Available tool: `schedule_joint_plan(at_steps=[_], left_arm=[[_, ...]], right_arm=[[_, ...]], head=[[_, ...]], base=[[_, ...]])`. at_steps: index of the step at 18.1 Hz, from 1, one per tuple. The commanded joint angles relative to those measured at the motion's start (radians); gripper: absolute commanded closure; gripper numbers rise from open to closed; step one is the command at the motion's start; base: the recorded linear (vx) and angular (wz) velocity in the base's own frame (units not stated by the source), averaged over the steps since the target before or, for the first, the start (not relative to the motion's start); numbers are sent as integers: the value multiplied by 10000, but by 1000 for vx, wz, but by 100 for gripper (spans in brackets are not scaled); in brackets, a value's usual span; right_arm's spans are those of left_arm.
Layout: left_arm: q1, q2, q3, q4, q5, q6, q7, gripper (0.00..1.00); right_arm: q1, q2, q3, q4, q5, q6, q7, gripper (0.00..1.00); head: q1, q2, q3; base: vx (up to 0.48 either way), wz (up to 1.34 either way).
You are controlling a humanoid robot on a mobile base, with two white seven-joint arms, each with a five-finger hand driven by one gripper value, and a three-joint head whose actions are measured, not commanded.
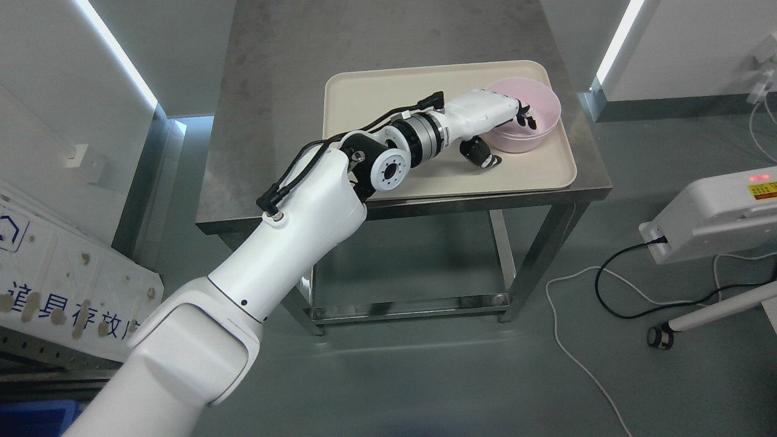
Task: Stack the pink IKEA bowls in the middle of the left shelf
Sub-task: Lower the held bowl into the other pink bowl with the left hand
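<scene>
Steel table (261, 152) on grey floor (425, 376), white walls (54, 91) with light strips (115, 54).

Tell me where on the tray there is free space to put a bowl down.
The tray is bare along its far and left part, behind the left hand. The right corner is crowded: the pink bowl sits there with fingers over its rim.

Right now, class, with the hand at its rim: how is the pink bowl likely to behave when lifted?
The pink bowl looks like thin moulded plastic, so probably stiff and light. Its smooth, glossy wall may slip between the left hand's fingers, which hook over the near rim. It sits by the corner of the smooth tray, so a push would likely slide it, not tip it.
</scene>
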Motion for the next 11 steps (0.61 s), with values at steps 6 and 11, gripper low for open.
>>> schedule_joint_plan(at_steps=[6, 11], left_arm=[[558, 175, 2165, 331, -256, -1603, 393, 86], [1311, 175, 2536, 316, -317, -2204, 345, 87]], right_arm=[[0, -175, 0, 0, 0, 8, -7, 0], [0, -175, 0, 0, 0, 8, -7, 0]], head=[[0, 0, 0], [0, 0, 0]], base=[[0, 0], [0, 0]])
